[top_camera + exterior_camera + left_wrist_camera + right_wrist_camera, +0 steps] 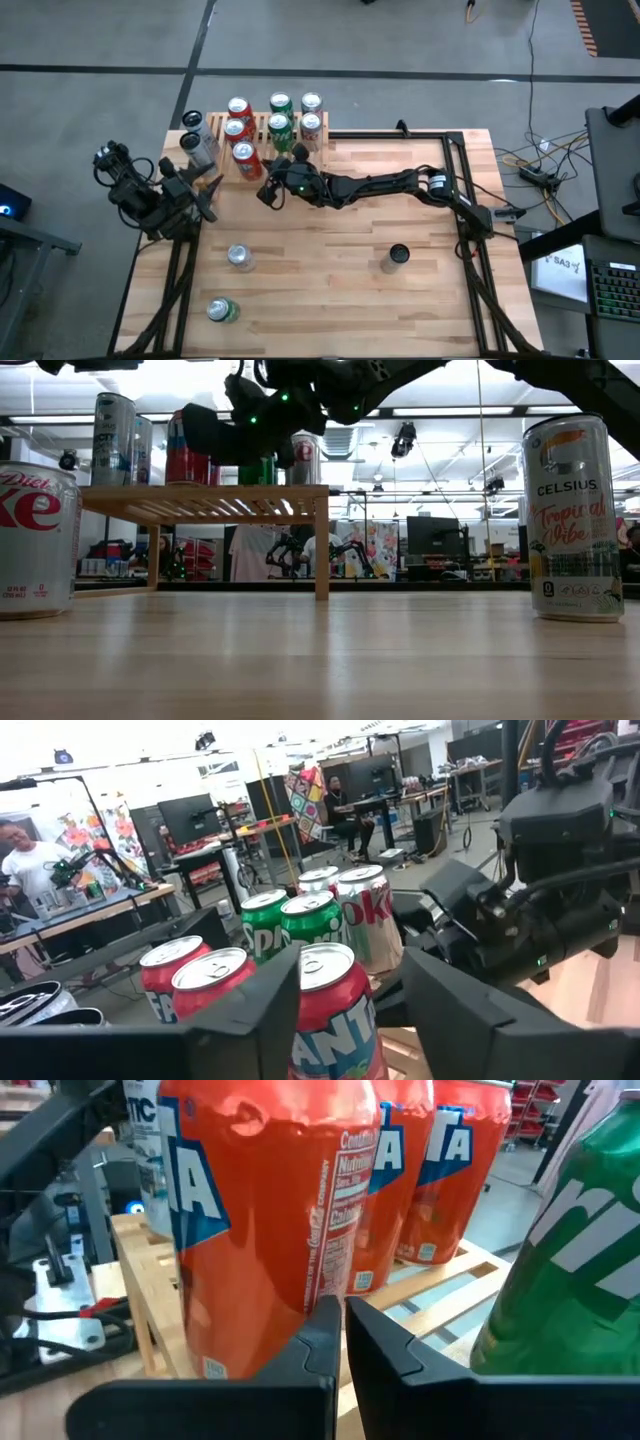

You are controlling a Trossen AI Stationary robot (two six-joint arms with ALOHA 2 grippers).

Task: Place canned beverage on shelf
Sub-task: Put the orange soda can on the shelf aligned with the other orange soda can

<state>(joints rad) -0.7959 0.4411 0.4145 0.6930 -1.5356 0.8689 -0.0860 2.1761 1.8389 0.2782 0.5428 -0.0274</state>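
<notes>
The shelf (262, 128), a low light-wood slatted rack, stands at the table's far left and bears several upright cans: red, green and silver. The nearest red can (245, 160) stands at its near end. My right gripper (268, 192) reaches in from the table's right, level and shut, with its tips (342, 1315) low beside that red can (270, 1220). My left gripper (208, 190) waits open at the left, level, a little way from the shelf. In the left wrist view the red can (335, 1010) shows between its fingers, farther off and untouched. My right gripper's shut fingertips (330, 1320) stand right at the lower side of the nearest red can (300, 1300), coming level from the table's right. Whether they touch the can, I cannot tell. The can stands upright on the shelf's slats.
Three loose cans stand on the table: a silver one (240, 257) and a green one (222, 311) near the left, and a dark-topped one (397, 257) near the right. The low view shows two close up, a Diet Coke can (35, 540) and a Celsius can (570, 520).
</notes>
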